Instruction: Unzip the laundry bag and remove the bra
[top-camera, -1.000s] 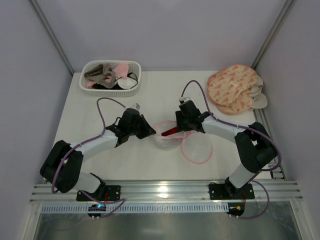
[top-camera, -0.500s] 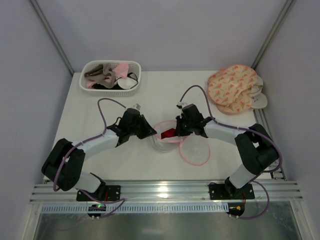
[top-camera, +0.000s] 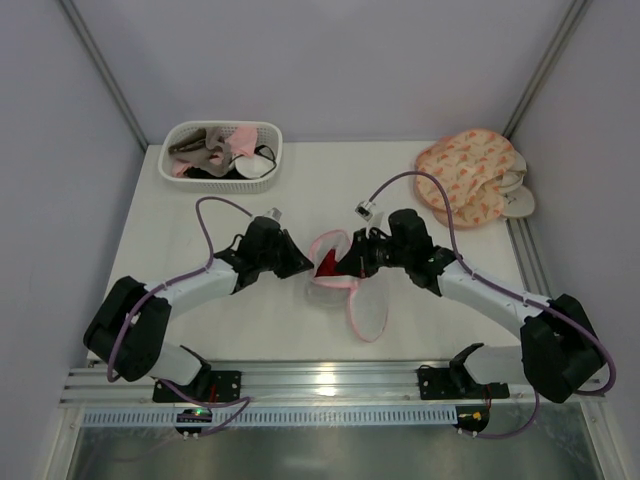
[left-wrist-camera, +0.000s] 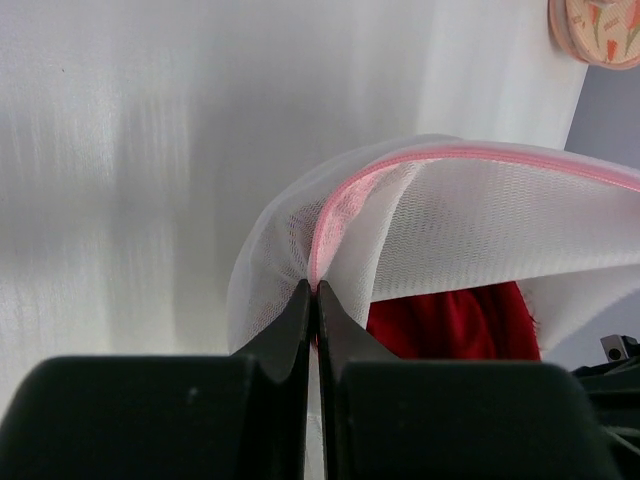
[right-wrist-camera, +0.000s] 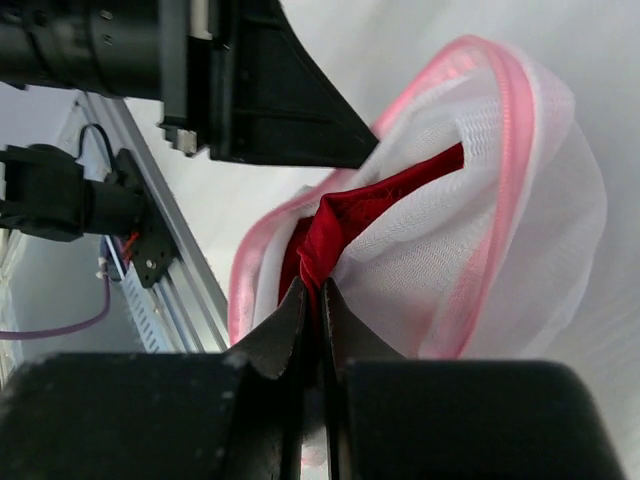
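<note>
The laundry bag (top-camera: 330, 282), a white mesh pouch with a pink zipper rim, lies unzipped mid-table, its lid flap (top-camera: 368, 312) hanging toward the near edge. My left gripper (top-camera: 306, 267) is shut on the bag's pink rim at its left side; in the left wrist view the tips (left-wrist-camera: 315, 291) pinch the rim where the mesh (left-wrist-camera: 480, 215) folds. A red bra (top-camera: 328, 263) shows in the opening. My right gripper (top-camera: 346, 268) is shut on it; the right wrist view has a fold of the red bra (right-wrist-camera: 385, 205) between the tips (right-wrist-camera: 312, 291), with the bag (right-wrist-camera: 520, 230) around it.
A white basket (top-camera: 200, 181) of garments stands at the back left. Peach orange-patterned fabric pieces (top-camera: 468, 175) lie at the back right. The aluminium rail (top-camera: 330, 381) runs along the near edge. The left gripper's black body (right-wrist-camera: 280, 100) sits close above the bag in the right wrist view.
My right gripper has shut on the red bra and its arm has swung out to the right. The bag has tipped up and its flap has swung toward the near edge. Left gripper unchanged.
</note>
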